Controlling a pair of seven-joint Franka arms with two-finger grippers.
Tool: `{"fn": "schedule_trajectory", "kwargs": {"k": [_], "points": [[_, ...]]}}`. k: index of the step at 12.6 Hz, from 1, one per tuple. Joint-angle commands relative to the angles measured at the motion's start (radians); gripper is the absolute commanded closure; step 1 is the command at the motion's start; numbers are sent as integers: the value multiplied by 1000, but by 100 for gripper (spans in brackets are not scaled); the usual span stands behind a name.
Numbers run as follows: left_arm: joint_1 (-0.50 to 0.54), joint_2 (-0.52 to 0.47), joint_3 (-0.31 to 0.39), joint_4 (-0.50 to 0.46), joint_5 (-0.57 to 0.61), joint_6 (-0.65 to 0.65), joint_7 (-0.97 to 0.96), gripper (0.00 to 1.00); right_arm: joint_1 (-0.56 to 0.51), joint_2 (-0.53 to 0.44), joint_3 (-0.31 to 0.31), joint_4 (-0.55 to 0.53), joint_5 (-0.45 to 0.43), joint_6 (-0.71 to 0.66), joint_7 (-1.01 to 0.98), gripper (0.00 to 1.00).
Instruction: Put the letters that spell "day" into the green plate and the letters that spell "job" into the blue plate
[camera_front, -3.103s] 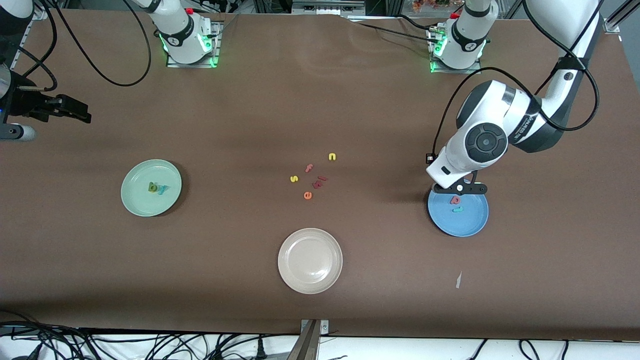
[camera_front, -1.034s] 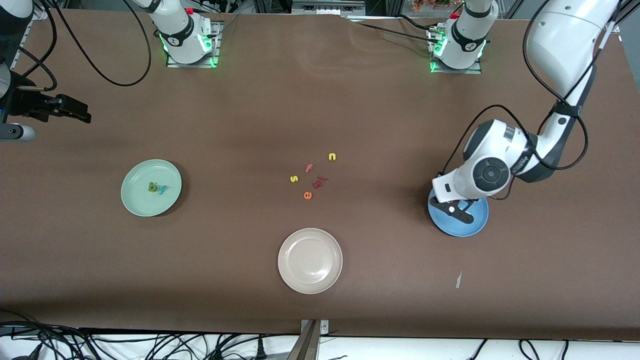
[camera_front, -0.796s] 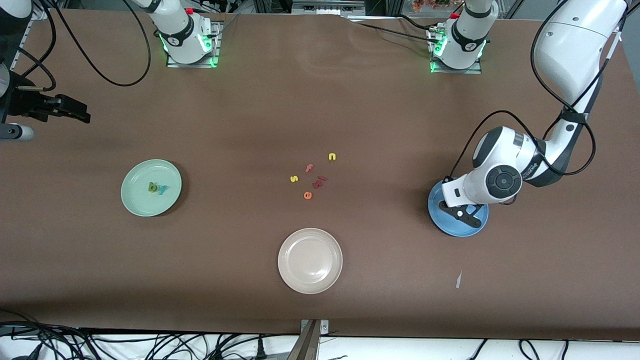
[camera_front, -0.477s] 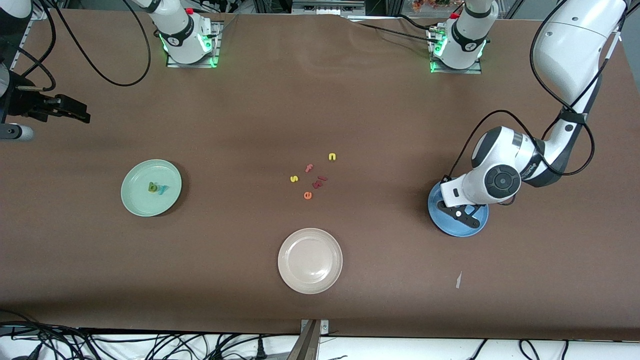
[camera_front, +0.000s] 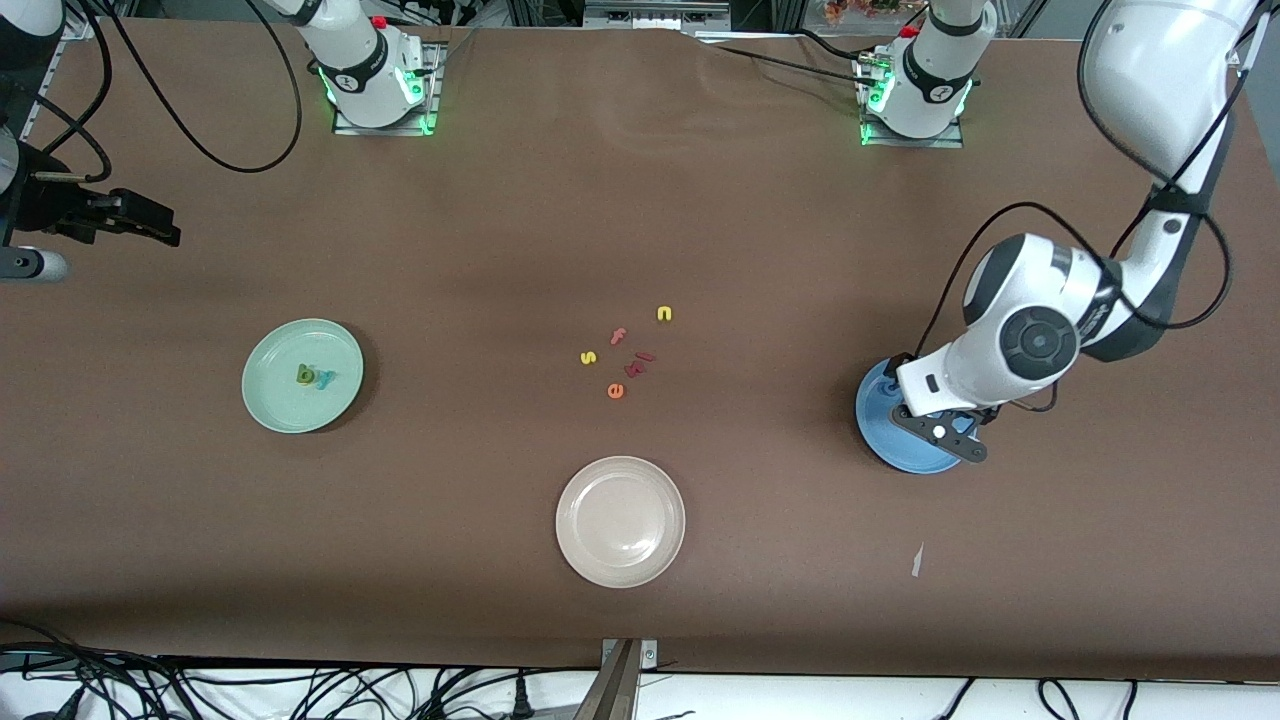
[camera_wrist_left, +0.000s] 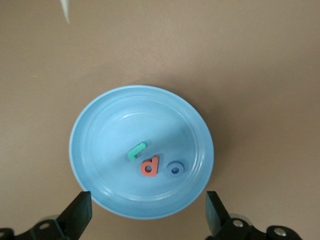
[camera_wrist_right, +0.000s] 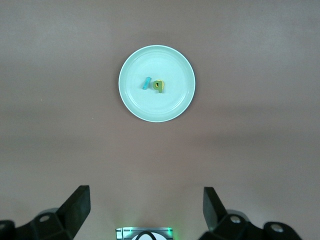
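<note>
The blue plate (camera_front: 878, 412) lies toward the left arm's end of the table. In it rest the teal "j" (camera_wrist_left: 136, 151), the pinkish-red "b" (camera_wrist_left: 149, 166) and the blue "o" (camera_wrist_left: 174, 169). My left gripper (camera_front: 941, 436) hangs open over the plate's rim (camera_wrist_left: 100, 125), its fingers (camera_wrist_left: 80, 212) empty. The green plate (camera_front: 270, 405) sits toward the right arm's end and holds the teal "y" (camera_wrist_right: 147, 83) beside the yellow "a" and dark green "d" (camera_wrist_right: 159, 86), stacked together. My right gripper (camera_wrist_right: 145, 207) waits open, high above the table.
Loose letters lie mid-table: a yellow "n" (camera_front: 664, 313), pink "f" (camera_front: 618, 336), yellow "s" (camera_front: 588, 357), orange "e" (camera_front: 615, 391) and dark red pieces (camera_front: 640, 362). A beige plate (camera_front: 620, 520) lies nearer the front camera. A white scrap (camera_front: 917, 560) lies near the blue plate.
The left gripper opened over the blue plate and is now slightly lower; the blue "o" now lies in the plate with the "b" and "j". The right arm has not moved.
</note>
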Motion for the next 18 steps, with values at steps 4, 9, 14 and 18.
{"fn": "schedule_trajectory", "kwargs": {"k": [4,9,14,18], "points": [[-16,-102,-27,254,-78,-370,-178,0,-8,-6,12,8,7,-18,9,0],[26,-177,-56,356,-149,-494,-184,0,-10,-3,11,8,7,-15,8,0],[66,-252,-55,327,-218,-506,-164,0,12,8,35,10,5,4,12,0],[53,-261,-43,327,-213,-509,-164,0,12,-3,34,11,7,-13,11,0]]}}
